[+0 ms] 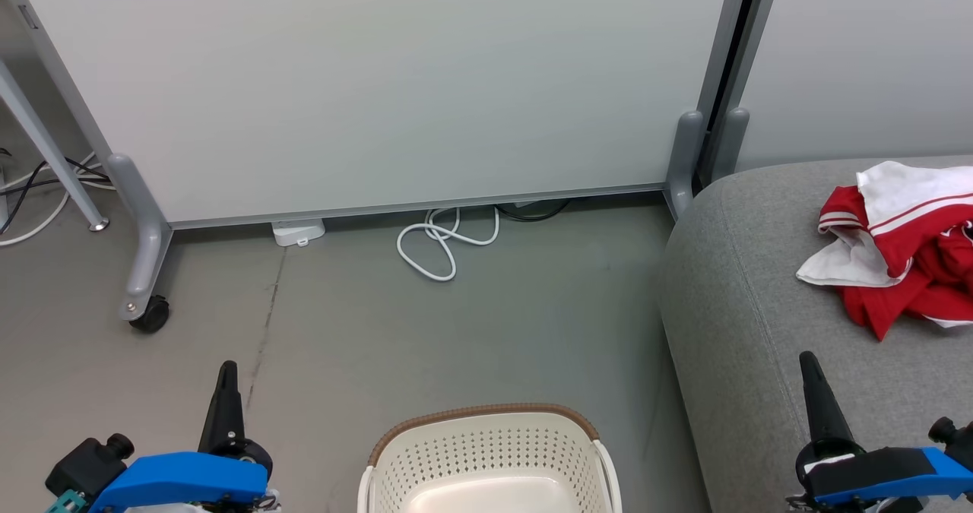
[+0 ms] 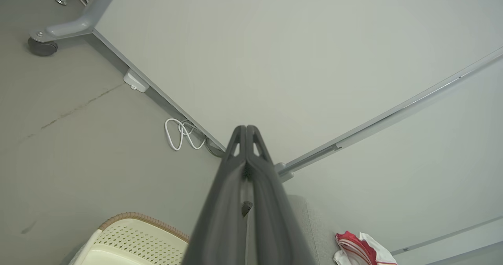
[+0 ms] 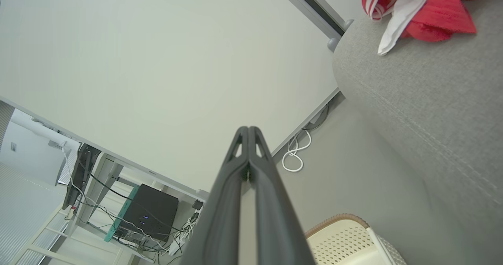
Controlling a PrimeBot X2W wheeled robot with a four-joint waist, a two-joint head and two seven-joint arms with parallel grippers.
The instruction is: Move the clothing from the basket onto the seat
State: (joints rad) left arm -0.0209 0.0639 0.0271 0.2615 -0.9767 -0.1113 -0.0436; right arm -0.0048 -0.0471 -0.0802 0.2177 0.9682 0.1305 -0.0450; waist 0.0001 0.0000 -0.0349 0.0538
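- Reading the head view first, we find the left gripper (image 1: 227, 368) and the right gripper (image 1: 809, 365) each pressed together to a single point, with nothing held.
- The basket (image 1: 486, 410) stands on the floor (image 1: 456, 330) between the two grippers and nearer than their tips. The part of its inside that shows is bare; its near part is cut off by the frame edge.
- The clothing (image 1: 904, 247), red with a white striped piece, lies heaped on the seat (image 1: 760, 323), beyond the right gripper and off to its right, well apart from it.
- Turning to the left wrist view, we see the left fingers (image 2: 228, 202) closed tip to tip with no fabric between them. The basket rim sits low to their left, the clothing low to their right.
- Turning to the right wrist view, we see the right fingers (image 3: 232, 202) likewise closed and empty. The clothing lies high to their right on the seat, the basket low to their right.
- We judge the transfer step finished or nearly so.
- The next move calls for a check of the basket's hidden near part. Should a garment lie there, we would part one pair of fingers and lower them into the basket before closing on the fabric.
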